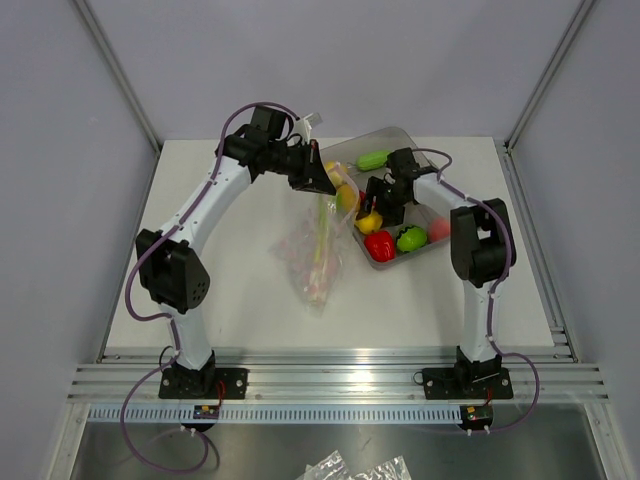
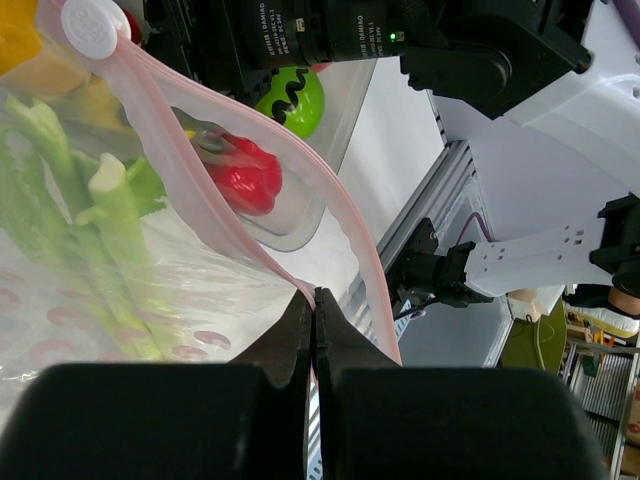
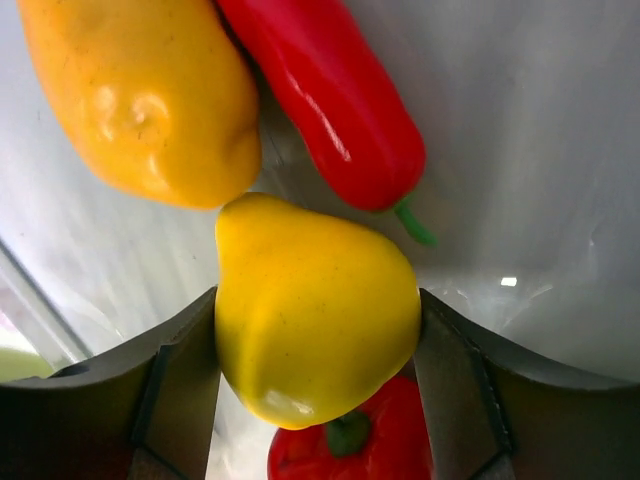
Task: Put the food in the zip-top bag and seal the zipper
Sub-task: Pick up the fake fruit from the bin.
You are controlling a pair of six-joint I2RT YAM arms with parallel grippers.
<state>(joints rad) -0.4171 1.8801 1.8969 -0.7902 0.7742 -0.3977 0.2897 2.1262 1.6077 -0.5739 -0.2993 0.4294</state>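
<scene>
The left claw [image 2: 315, 300] is pinched shut on the thin pink-red zipper [image 2: 175, 140] of one clear plastic zip-top bag [image 1: 315, 255] held up over the white counter [image 1: 240, 300]. The right claw [image 3: 315, 310] grips one glossy yellow pear-shaped toy [image 3: 300, 270] in one grey translucent tray [image 3: 540, 150], beside one red chili toy [image 3: 340, 100], one red pepper toy [image 3: 395, 445] and one orange toy fruit [image 3: 140, 100].

A see-through grey tray [image 1: 401, 133] sits on the white tabletop [image 1: 250, 310], toward the far right. Silver metal rails [image 1: 330, 385] run along the near edge. Crumpled clear plastic [image 1: 355, 467] lies below them.

A glossy yellow pear-shaped toy [image 3: 315, 310] was held between two grey jaws, with an orange oval fruit [image 3: 140, 95] and a red chilli [image 3: 330, 90] beyond.
</scene>
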